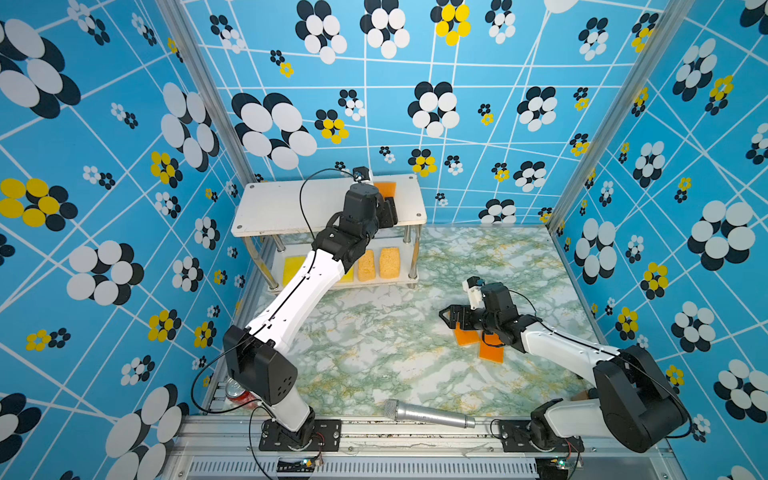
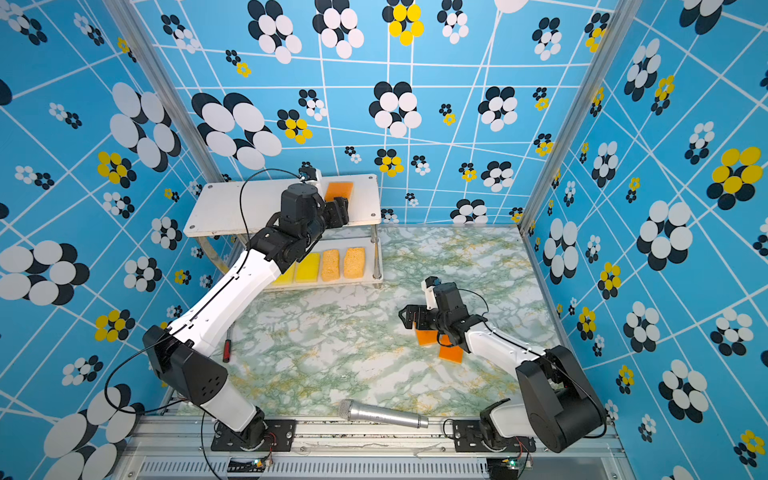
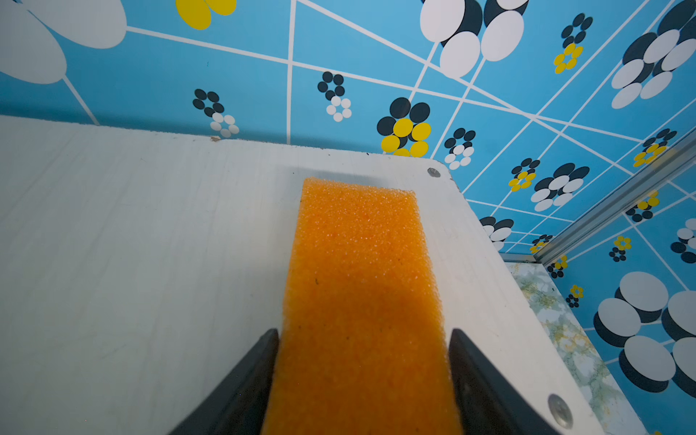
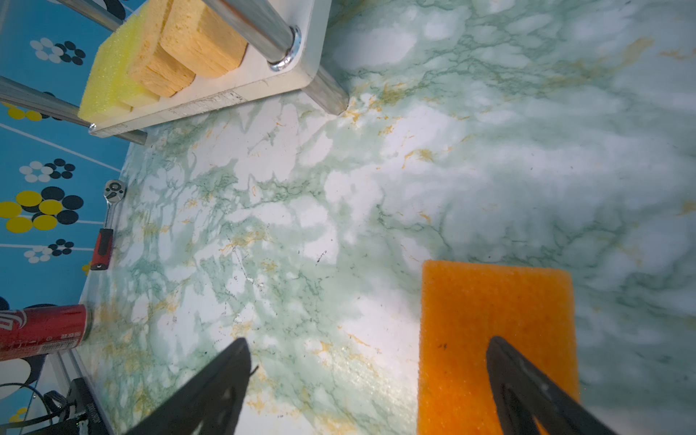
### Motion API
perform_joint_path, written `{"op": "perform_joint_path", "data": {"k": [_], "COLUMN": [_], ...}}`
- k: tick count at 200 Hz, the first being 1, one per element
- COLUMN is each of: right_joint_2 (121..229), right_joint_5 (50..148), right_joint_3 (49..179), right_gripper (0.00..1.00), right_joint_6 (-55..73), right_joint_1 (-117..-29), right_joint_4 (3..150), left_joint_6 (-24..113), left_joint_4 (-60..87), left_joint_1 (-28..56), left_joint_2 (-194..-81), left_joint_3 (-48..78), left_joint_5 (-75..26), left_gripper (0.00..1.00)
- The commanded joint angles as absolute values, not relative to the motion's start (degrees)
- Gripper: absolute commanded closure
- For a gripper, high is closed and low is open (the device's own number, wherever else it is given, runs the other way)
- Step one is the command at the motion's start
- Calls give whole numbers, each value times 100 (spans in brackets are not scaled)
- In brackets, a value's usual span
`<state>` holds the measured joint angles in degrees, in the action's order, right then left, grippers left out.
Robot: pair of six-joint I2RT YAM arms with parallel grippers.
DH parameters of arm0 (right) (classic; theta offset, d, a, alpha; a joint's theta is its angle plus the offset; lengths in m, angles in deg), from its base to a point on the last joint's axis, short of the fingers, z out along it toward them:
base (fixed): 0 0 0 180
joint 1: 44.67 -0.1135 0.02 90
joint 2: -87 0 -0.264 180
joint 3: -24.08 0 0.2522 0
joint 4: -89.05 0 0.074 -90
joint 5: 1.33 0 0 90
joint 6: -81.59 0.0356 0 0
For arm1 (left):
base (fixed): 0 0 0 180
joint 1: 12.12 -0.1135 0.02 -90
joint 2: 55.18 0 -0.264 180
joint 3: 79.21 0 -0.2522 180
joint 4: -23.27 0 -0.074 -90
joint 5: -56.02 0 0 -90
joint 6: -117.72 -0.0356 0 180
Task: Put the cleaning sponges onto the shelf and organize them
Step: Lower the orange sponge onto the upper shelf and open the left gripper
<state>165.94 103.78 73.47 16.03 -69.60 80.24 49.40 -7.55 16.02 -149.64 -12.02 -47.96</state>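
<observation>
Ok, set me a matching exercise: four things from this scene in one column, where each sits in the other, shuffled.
Things:
1 tan sponges
2 microphone
3 lone orange sponge
4 orange sponge pair

Places:
A top board
B table, right side
C lower board
D table, front edge

Pairs: 1-C, 2-D, 3-A, 4-B
</observation>
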Motion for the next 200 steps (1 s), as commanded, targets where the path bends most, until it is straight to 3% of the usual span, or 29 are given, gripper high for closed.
{"op": "perform_joint_path", "data": {"k": [1,94,119,200], "right_joint_2": [16644,16671,16658,16654], "right_joint_5": [10431,10457,10467,10484], "right_joint_3": [7415,7388,7379,7379], "right_gripper": [1,1,1,1], "right_joint_6": [1584,1598,1602,1619], "right_joint_1": [-6919,-6916,-6923,-6919], "right_joint_4": [8029,8048,8056,8047], "left_joint_6": [4955,4936,4941,4960], "left_joint_4": [-629,-440,-386,-212], "left_joint_1": [1654,1675,1675,1666], "left_joint_2": [-15081,-14928,-14888,-14627], "left_joint_3": [-1075,-878,-842,-632], "left_joint_5": [-4848,-4893,-4827,-4743], "left_gripper": [28,24,15,14]}}
